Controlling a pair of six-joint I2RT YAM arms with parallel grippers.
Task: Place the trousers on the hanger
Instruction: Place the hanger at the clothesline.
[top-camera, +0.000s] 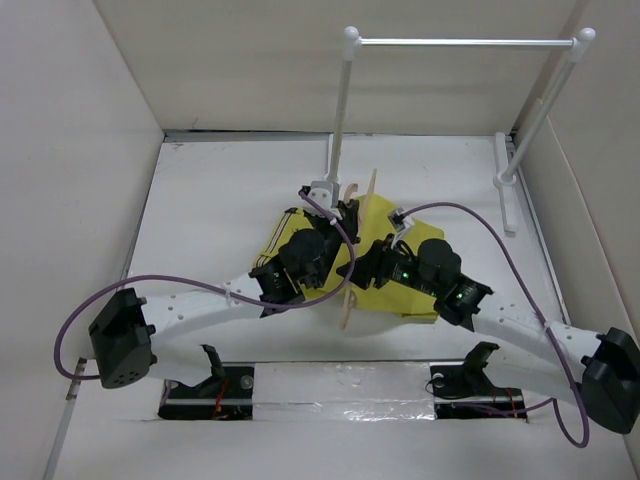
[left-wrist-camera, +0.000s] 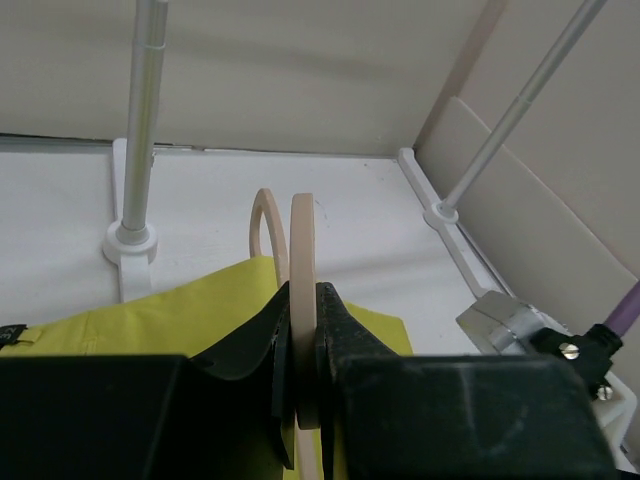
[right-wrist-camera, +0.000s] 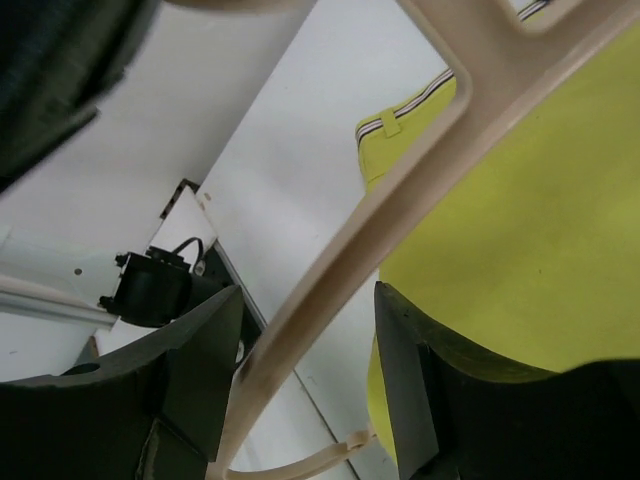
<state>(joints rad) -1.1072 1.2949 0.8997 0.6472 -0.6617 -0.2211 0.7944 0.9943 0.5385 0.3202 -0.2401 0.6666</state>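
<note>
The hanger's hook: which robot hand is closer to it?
Left. The left gripper clamps the hanger right by its hook; the right gripper sits open around the hanger farther down.

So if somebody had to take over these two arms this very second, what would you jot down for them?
Left gripper: shut on the thin pale beige wooden hanger, holding it on edge with the cloth on it.
Right gripper: open, with a finger on either side of a hanger bar, not clamping it.
Yellow-green cloth trousers with a striped waistband: hanging over the hanger's bar, under both arms.
Done: the hanger is in the left grip.
Left: pass the hanger to the right gripper; the trousers already hang on it.
</note>
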